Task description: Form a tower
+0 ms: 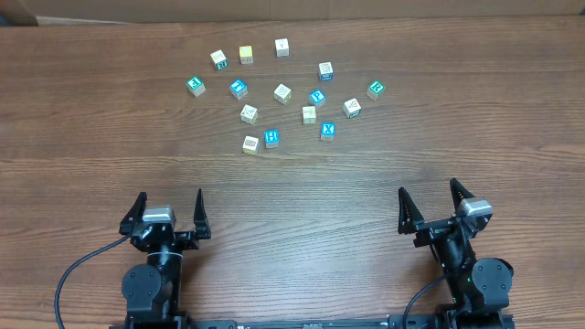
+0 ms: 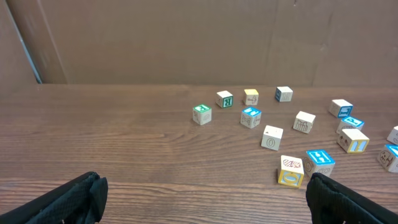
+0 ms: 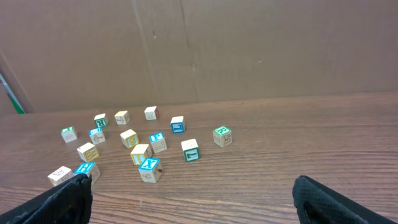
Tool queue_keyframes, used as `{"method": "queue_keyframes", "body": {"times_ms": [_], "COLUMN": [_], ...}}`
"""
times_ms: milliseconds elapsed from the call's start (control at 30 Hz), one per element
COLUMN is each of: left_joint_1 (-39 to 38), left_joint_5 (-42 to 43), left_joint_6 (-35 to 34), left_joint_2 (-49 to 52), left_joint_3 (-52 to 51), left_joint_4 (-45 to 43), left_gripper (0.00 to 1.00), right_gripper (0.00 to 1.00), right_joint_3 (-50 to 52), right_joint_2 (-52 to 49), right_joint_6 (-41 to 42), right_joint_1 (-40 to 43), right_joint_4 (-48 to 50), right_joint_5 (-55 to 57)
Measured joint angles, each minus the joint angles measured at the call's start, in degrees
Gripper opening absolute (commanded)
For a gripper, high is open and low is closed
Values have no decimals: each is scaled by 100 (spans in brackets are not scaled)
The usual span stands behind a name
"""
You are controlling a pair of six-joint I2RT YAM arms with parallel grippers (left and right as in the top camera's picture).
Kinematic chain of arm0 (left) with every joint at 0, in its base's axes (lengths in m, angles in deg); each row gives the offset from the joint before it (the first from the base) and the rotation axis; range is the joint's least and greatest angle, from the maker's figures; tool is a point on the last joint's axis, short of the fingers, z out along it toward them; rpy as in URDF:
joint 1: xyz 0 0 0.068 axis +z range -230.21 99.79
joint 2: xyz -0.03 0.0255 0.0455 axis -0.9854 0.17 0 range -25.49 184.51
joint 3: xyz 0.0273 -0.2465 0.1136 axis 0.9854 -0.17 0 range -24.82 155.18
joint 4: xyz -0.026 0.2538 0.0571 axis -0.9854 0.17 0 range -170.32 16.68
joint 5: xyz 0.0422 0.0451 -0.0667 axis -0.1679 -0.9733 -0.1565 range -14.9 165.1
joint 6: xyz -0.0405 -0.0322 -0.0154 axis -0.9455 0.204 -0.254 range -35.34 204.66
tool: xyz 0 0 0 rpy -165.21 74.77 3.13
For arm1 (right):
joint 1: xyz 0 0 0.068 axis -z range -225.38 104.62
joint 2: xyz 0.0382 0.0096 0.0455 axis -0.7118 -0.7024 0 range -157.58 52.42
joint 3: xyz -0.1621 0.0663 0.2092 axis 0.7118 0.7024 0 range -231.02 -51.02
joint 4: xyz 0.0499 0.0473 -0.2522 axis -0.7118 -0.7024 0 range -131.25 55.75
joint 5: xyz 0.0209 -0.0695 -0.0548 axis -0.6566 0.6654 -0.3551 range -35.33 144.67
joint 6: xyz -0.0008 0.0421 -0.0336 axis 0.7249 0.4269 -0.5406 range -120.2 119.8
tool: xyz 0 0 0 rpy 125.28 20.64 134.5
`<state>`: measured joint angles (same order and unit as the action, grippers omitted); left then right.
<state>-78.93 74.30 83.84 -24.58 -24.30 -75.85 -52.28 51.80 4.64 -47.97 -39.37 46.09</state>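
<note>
A brown wood-grain bench stands before a plain cardboard wall. At its far middle lie small pale wooden letter cubes with blue, green or yellow marks, scattered singly, none on another. The left tool and right tool hover near the front edge, both released wide, well apart from the cubes.

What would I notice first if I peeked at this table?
A scatter of small wooden letter cubes, some with bright blue or green faces, lies loose across the far middle of the wooden table; none are stacked. Nearer, the left gripper and right gripper sit wide open, one at each side, holding nothing.
</note>
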Motion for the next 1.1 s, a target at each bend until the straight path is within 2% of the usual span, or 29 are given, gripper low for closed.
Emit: {"method": "queue_keyframes", "body": {"times_ms": [633, 1100], "left_joint_1": [0, 0], "left_joint_5": [37, -299], "left_joint_6": [57, 103], "left_joint_2": [0, 0], "left_joint_3": [33, 74], "left_joint_4": [90, 186], "left_gripper": [99, 100], "right_gripper": [100, 100], "right_joint_3": [0, 0], "right_joint_2": [0, 0], "right_joint_6": [0, 0], "right_joint_1": [0, 0], "right_joint_4": [-4, -2], "right_joint_5": [0, 2]}}
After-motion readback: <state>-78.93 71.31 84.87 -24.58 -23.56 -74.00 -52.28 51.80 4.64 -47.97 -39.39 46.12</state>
